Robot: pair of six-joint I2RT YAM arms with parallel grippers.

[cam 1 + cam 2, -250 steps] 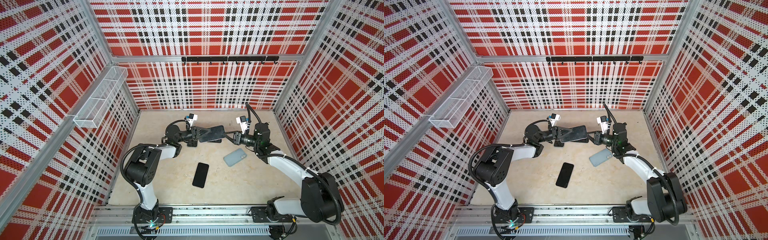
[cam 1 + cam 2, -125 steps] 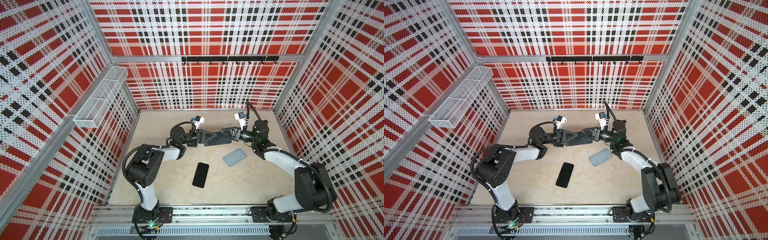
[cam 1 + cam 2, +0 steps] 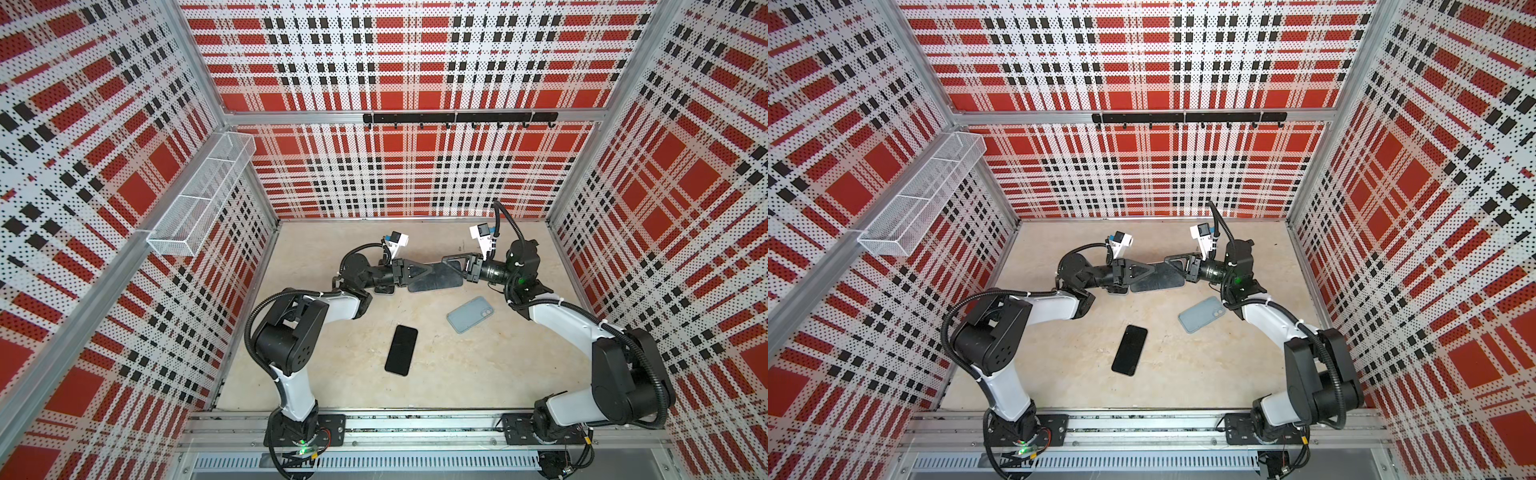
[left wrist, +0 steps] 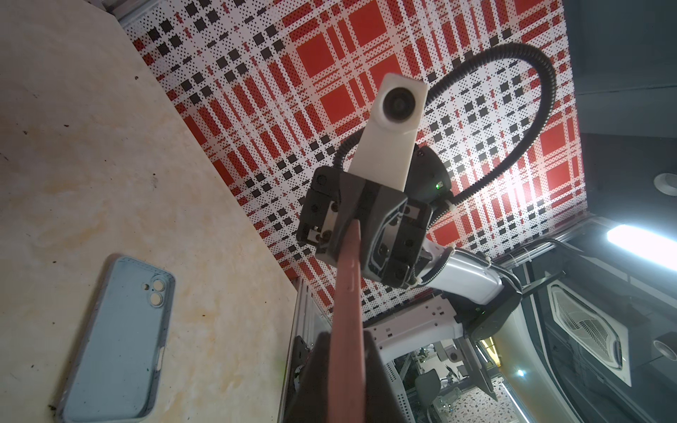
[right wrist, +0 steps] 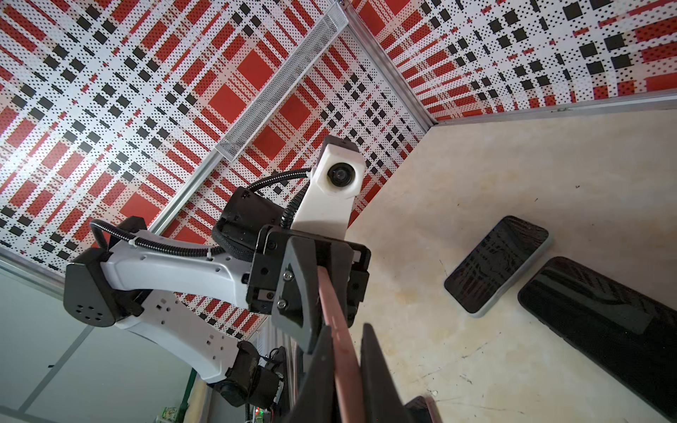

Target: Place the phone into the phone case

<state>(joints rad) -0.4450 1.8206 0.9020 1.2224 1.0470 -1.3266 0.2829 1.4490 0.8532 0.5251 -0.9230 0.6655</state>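
**Two grippers, one phone between them**

We see the left gripper [image 3: 419,272] and the right gripper [image 3: 453,266] facing each other above the table [image 3: 478,374], nearer its back edge. Each has its jaws clamped on one end of a pink-edged phone [image 3: 436,277], dark face up. A black phone [image 3: 401,350] lies flat nearer the front edge. The blue phone case [image 3: 470,314] lies apart from it, toward the right edge.

Bright even light, warped edges.
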